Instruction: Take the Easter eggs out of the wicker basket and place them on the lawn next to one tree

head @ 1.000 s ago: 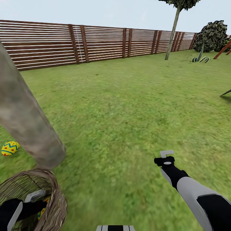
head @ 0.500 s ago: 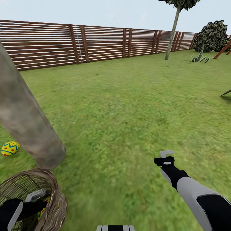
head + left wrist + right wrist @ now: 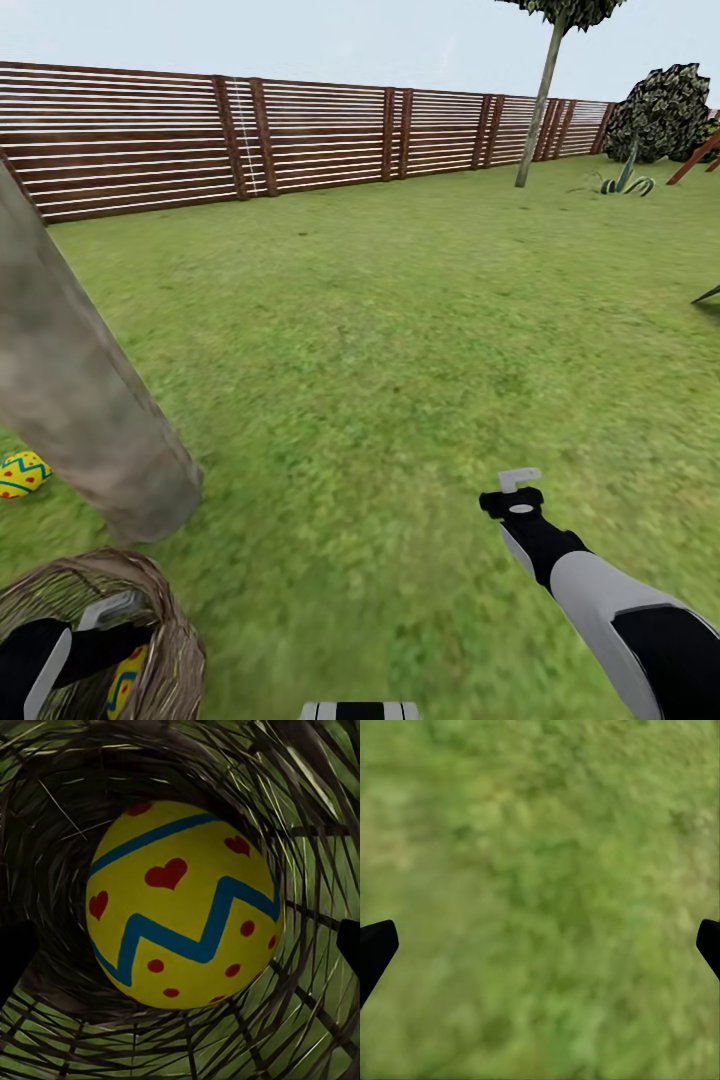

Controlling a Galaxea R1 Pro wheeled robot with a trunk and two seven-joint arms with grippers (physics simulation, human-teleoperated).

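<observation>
Inside basket (image 3: 170, 640) left gripper (image 3: 180, 945) spread wide over egg (image 3: 184, 904), not yet pinching. Another egg (image 3: 22, 473) lies on lawn (image 3: 400, 330) beside trunk (image 3: 90, 420). Step: picking. Next: descend, clamp, lift. Right gripper (image 3: 540, 945) spread, idle over grass.

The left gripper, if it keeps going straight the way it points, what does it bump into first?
Most likely the Easter egg lying inside the wicker basket. The left gripper points down into the basket with its fingertips spread wide, and the egg sits right in its line. How near it is can't be judged.
</observation>
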